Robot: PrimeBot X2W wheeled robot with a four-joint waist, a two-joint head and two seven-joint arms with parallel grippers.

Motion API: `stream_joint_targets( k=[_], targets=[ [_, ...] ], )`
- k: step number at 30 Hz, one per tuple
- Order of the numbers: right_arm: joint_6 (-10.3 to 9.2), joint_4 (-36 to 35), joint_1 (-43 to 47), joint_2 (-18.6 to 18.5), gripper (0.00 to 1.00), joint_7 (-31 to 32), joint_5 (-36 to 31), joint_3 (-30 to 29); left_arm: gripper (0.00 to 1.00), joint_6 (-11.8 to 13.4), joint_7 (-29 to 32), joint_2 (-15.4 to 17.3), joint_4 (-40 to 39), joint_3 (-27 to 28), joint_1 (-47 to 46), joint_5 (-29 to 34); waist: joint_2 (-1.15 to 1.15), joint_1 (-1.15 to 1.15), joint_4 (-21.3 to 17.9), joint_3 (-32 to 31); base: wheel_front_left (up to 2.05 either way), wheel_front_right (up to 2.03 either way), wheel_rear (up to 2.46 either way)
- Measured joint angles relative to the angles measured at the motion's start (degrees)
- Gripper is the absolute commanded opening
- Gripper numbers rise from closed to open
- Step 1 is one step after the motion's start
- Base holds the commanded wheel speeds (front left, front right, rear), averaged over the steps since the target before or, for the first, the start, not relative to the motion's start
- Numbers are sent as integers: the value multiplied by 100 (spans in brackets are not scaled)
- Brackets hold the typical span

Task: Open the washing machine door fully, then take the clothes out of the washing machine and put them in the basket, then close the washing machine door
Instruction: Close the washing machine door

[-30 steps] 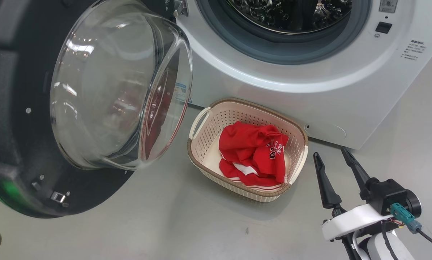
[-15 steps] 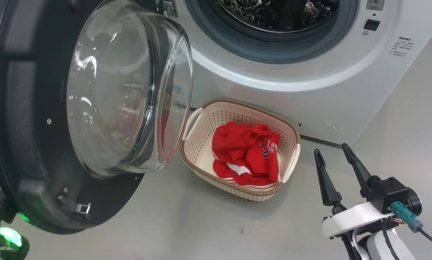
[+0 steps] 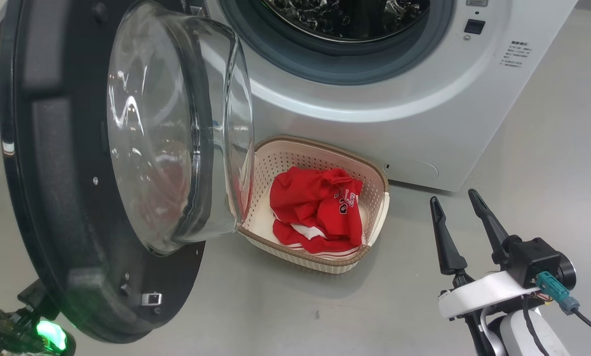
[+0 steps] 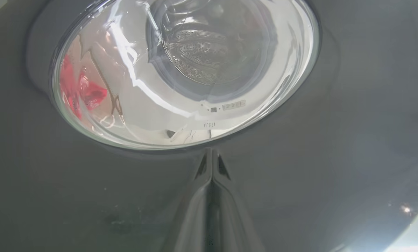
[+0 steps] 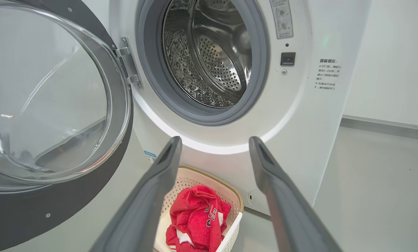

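Observation:
The washing machine door (image 3: 43, 198) stands half open, its glass bowl (image 3: 176, 133) overlapping the left end of the basket (image 3: 374, 173). Red clothes (image 3: 315, 207) lie in the basket in front of the white washing machine (image 3: 374, 128), whose steel drum (image 3: 344, 17) looks bare. In the left wrist view my left gripper (image 4: 211, 154) is shut, its tips against the door's dark outer face (image 4: 334, 157) just below the window. My right gripper (image 3: 453, 197) hovers open and holds nothing, right of the basket. The right wrist view shows the right gripper (image 5: 214, 140) pointing towards the machine.
Grey floor (image 3: 547, 148) stretches to the right of the machine and in front of the basket. Part of my left arm with a green light (image 3: 48, 333) sits at the lower left, behind the door. A white wall (image 5: 387, 52) stands right of the machine.
The door has swung towards the machine, and its glass bowl now covers the basket's left handle. The head camera has shifted too. My right gripper has stayed in place, open.

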Motion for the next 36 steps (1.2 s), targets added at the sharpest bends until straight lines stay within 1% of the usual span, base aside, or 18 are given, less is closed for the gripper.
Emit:
stream_joint_targets(
  k=[8,13,31,36],
  targets=[
    [0,3,-122,73,100,-31,46,19,0,0,73,-116,-266,-32,79,1,0,0,-319,8,0,0,0],
    [0,56,-132,96,100,-51,54,52,0,0,100,-118,-364,-34,87,8,0,0,-571,4,0,0,0],
    [23,205,-251,171,100,-59,255,279,0,3,171,-119,-627,-219,52,114,0,0,-1662,-24,0,0,0],
    [27,197,-307,182,100,-59,265,321,0,63,162,-127,-651,-318,-113,167,0,0,-1933,23,0,0,0]
  ],
)
